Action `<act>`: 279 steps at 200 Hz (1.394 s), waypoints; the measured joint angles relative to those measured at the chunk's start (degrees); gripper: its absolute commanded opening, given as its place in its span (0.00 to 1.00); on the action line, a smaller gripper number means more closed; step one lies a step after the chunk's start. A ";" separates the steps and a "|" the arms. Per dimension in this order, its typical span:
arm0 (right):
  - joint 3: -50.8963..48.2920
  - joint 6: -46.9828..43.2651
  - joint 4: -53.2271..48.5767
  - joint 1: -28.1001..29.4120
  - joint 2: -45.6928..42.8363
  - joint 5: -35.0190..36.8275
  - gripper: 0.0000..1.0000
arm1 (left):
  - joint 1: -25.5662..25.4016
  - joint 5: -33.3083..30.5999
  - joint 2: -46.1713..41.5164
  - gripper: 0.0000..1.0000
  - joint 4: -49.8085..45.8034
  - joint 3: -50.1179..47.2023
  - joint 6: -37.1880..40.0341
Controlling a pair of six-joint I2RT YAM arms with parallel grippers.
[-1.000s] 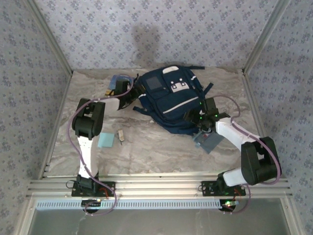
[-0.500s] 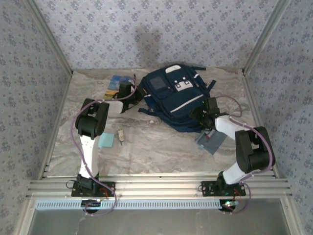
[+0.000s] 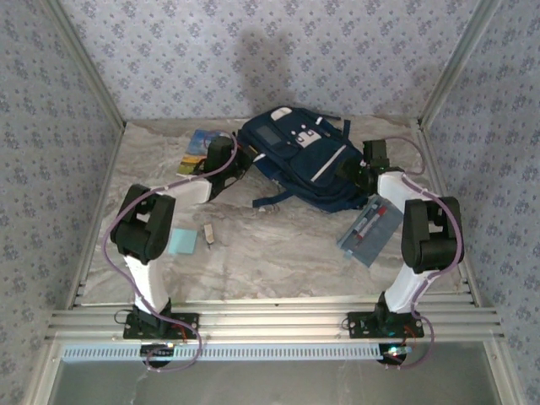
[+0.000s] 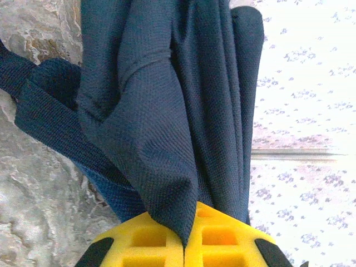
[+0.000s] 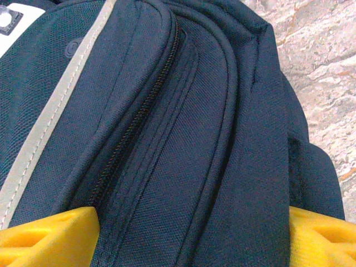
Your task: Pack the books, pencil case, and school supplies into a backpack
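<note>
The navy backpack lies at the back of the table, front side up. My left gripper is shut on a fold of its fabric at its left edge. My right gripper grips its right side, the padded bulk filling the gap between both yellow fingers. The landscape-cover book lies left of the backpack. The grey pencil case lies flat at the right. The light-blue pad and the beige eraser rest near the left arm.
A loose dark strap trails from the backpack onto the marble table. Patterned walls and metal corner posts close in the back and sides.
My left gripper closed on the backpack's fabric. The backpack moved toward the back wall and turned with both grippers, uncovering the whole pencil case.
</note>
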 measured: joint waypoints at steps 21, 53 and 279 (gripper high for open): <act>0.00 -1.22 -3.69 0.37 -2.73 -0.72 0.82 | -1.18 -3.30 0.00 0.00 -1.42 0.00 -2.29; 0.00 -2.54 -9.46 3.19 -13.16 -0.68 0.81 | -3.93 -7.74 -0.07 0.00 -3.78 0.00 -4.59; -12.70 19.39 20.00 36.70 -3.34 13.75 0.53 | -6.73 -14.43 -0.09 0.00 -1.27 -1.97 -14.78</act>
